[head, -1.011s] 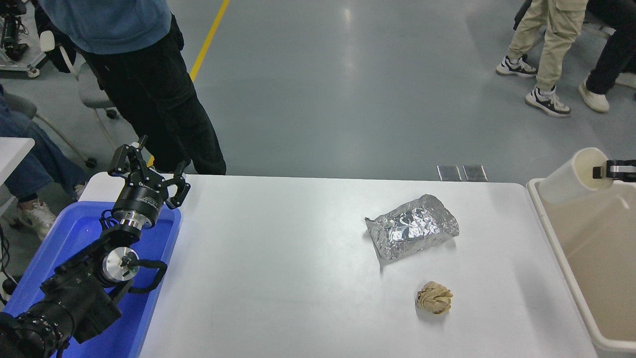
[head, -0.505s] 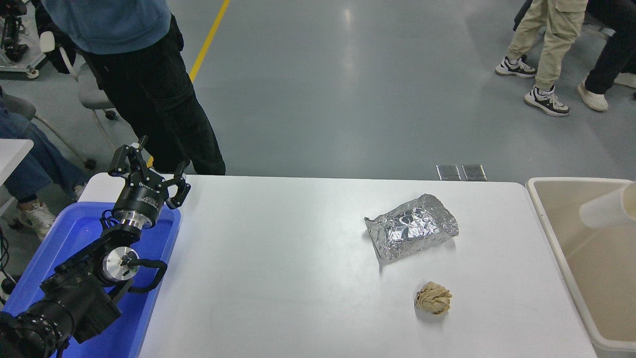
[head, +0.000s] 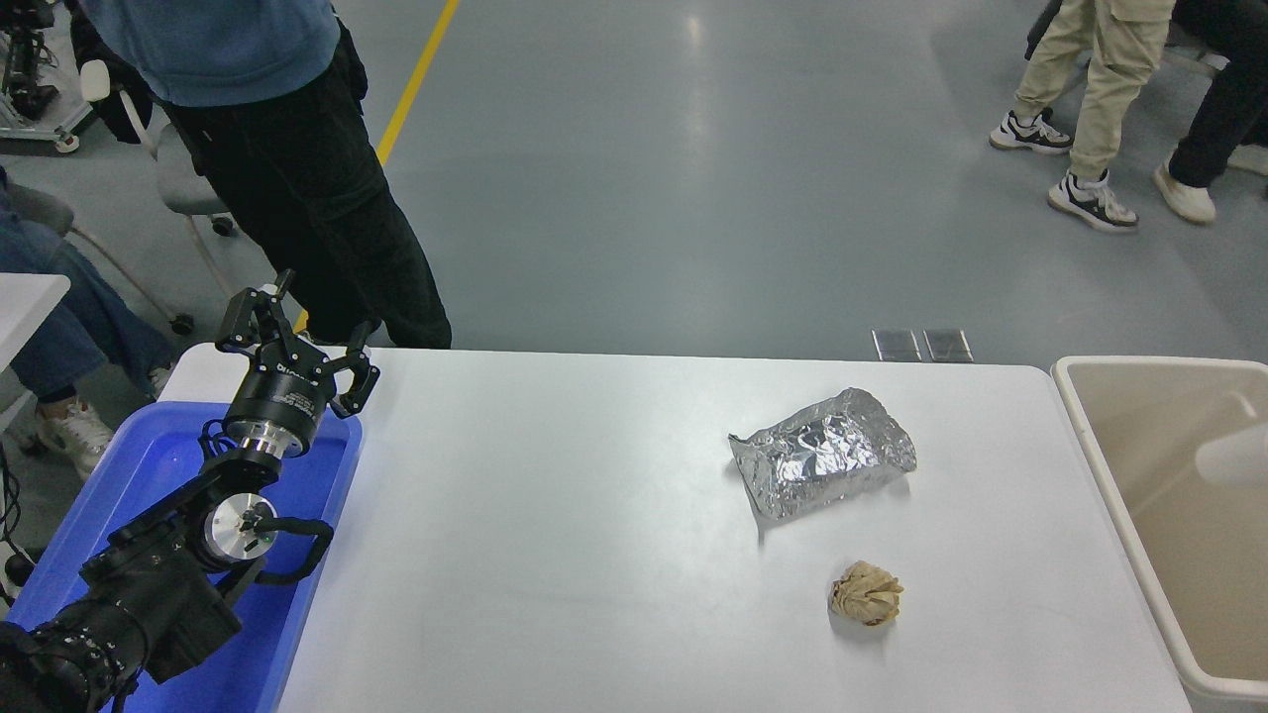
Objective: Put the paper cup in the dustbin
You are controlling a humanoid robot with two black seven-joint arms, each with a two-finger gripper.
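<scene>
The white paper cup (head: 1233, 458) shows as a blurred pale shape inside the beige dustbin (head: 1109, 465) at the table's right edge, partly cut off by the picture's edge. No gripper holds it. My right gripper is out of view. My left gripper (head: 293, 337) is parked at the far left over the blue tray, with its fingers spread open and empty.
A crinkled silver foil bag (head: 822, 451) and a crumpled brown paper ball (head: 866, 593) lie on the white table (head: 555, 535). A blue tray (head: 158, 465) sits at the left under my left arm. A person stands at the far left side; others stand at the top right.
The right gripper held the cup over the bin, then let go and left the view. The cup has dropped down into the dustbin. The left arm has not moved.
</scene>
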